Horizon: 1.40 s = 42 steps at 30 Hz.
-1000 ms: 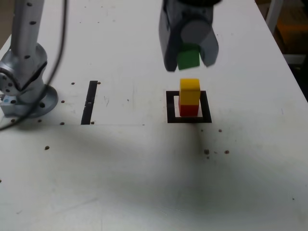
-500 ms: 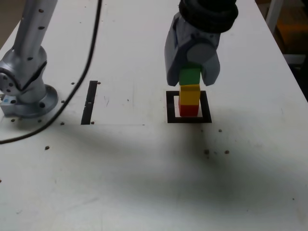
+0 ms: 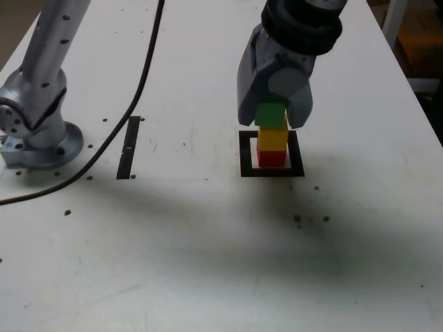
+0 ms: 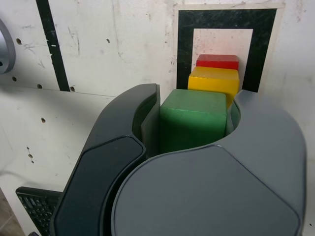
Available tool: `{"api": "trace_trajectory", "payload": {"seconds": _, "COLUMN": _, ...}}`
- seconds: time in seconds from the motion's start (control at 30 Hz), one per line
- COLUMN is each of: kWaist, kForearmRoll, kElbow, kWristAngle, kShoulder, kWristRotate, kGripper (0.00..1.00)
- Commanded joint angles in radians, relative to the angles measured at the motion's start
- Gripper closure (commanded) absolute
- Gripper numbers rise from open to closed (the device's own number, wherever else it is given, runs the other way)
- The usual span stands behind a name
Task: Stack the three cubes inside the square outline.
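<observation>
Shifted down in the exterior view since the earlier frame, the green cube point(image 3: 270, 115) is held between the two sides of the end effector point(image 3: 275, 116), just above the yellow cube point(image 3: 273, 139), and looks smooth and plain.

Partly out of sight
The wrist view cuts off the keyboard point(image 4: 40, 206) at seven o'clock; in the exterior view, the arm point(image 3: 59, 45) leaves frame at eleven o'clock.
</observation>
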Motion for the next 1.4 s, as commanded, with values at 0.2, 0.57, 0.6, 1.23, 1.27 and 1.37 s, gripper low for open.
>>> {"api": "trace_trajectory", "payload": {"seconds": 0.2, "kWaist": 0.007, "kForearmRoll": 0.012, "kElbow": -0.010, "kWristAngle": 0.001, "kShoulder": 0.016, "kWristRotate": 0.013, "kGripper": 0.60}}
{"api": "trace_trajectory", "payload": {"seconds": 0.57, "kWaist": 0.009, "kForearmRoll": 0.009, "kElbow": -0.003, "kWristAngle": 0.000, "kShoulder": 0.018, "kWristRotate": 0.015, "kGripper": 0.27}}
{"api": "trace_trajectory", "payload": {"seconds": 0.6, "kWaist": 0.009, "kForearmRoll": 0.009, "kElbow": -0.003, "kWristAngle": 0.000, "kShoulder": 0.018, "kWristRotate": 0.015, "kGripper": 0.26}}
{"api": "trace_trajectory", "payload": {"seconds": 1.23, "kWaist": -0.020, "kForearmRoll": 0.018, "kElbow": 0.049, "kWristAngle": 0.060, "kShoulder": -0.184, "kWristRotate": -0.024, "kGripper": 0.00}}
{"api": "trace_trajectory", "payload": {"seconds": 1.27, "kWaist": -0.026, "kForearmRoll": 0.018, "kElbow": 0.056, "kWristAngle": 0.069, "kShoulder": -0.212, "kWristRotate": -0.024, "kGripper": 0.00}}
{"api": "trace_trajectory", "payload": {"seconds": 1.37, "kWaist": -0.040, "kForearmRoll": 0.018, "kElbow": 0.103, "kWristAngle": 0.090, "kShoulder": -0.301, "kWristRotate": -0.024, "kGripper": 0.00}}
